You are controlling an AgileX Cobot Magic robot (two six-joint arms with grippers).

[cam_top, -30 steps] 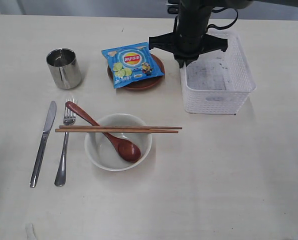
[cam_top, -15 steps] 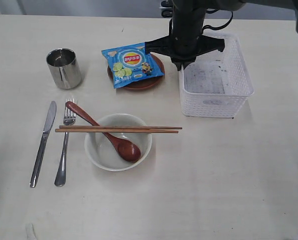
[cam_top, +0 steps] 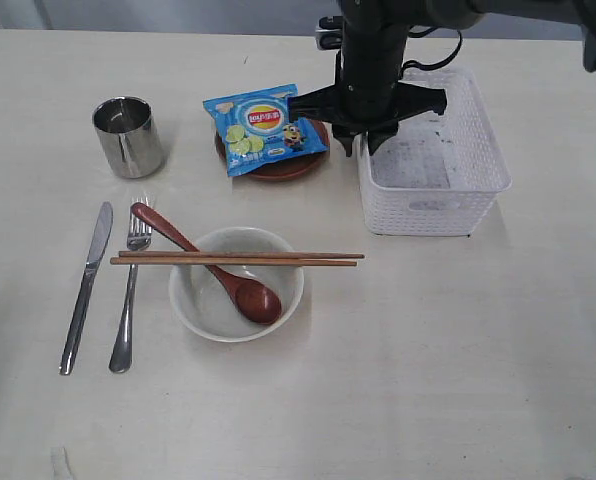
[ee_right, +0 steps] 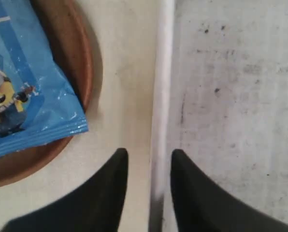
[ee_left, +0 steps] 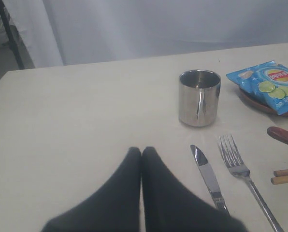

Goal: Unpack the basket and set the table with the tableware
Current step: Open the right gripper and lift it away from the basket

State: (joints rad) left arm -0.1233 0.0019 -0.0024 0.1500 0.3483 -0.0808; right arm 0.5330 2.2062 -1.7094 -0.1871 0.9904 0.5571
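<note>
The white basket (cam_top: pixel 433 190) stands empty at the right of the table (cam_top: pixel 428 350). My right gripper (cam_top: pixel 363 148) is open, one finger on each side of the basket's left rim (ee_right: pixel 162 96) without gripping it. Laid out on the table are a steel cup (cam_top: pixel 128 137), knife (cam_top: pixel 86 285), fork (cam_top: pixel 130 290) and an off-white bowl (cam_top: pixel 193 300). The wooden spoon (cam_top: pixel 213 268) rests in the bowl and two chopsticks (cam_top: pixel 238 259) lie across it. The brown plate (cam_top: pixel 278 168) sits left of the basket. My left gripper (ee_left: pixel 141 150) is shut and empty, over bare table beside the knife (ee_left: pixel 209 176).
A blue snack bag (cam_top: pixel 263 125) lies on the brown plate, close to my right gripper's outer finger. The basket floor (ee_right: pixel 231 96) is bare and speckled with dirt. The table's far edge runs behind the cup (ee_left: pixel 198 96).
My right gripper has opened off the basket's left rim, which it held shut before. The arm drifted slightly toward the table's near side, nudging the basket with it.
</note>
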